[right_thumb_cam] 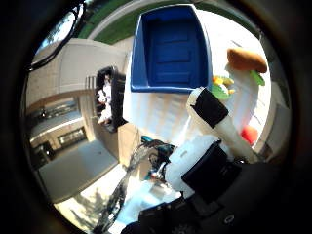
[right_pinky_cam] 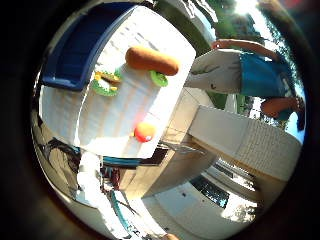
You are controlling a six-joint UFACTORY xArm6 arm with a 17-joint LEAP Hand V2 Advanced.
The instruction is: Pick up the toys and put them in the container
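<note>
Thumb-side palm view showed the hand (right_thumb_cam: pixel 214 146) spread, empty, high over the bench (right_pinky_cam: pixel 120 115), surveying toys beside the blue container (right_thumb_cam: pixel 170 48).

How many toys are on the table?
4: a brown plush toy, a small green toy against it, a green-and-yellow toy beside the blue container, and an orange ball near the table's edge.

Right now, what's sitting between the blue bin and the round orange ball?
The green-and-yellow toy lies on the white table between the blue bin and the orange ball, nearer the bin. The little finger side palm view shows it.
</note>
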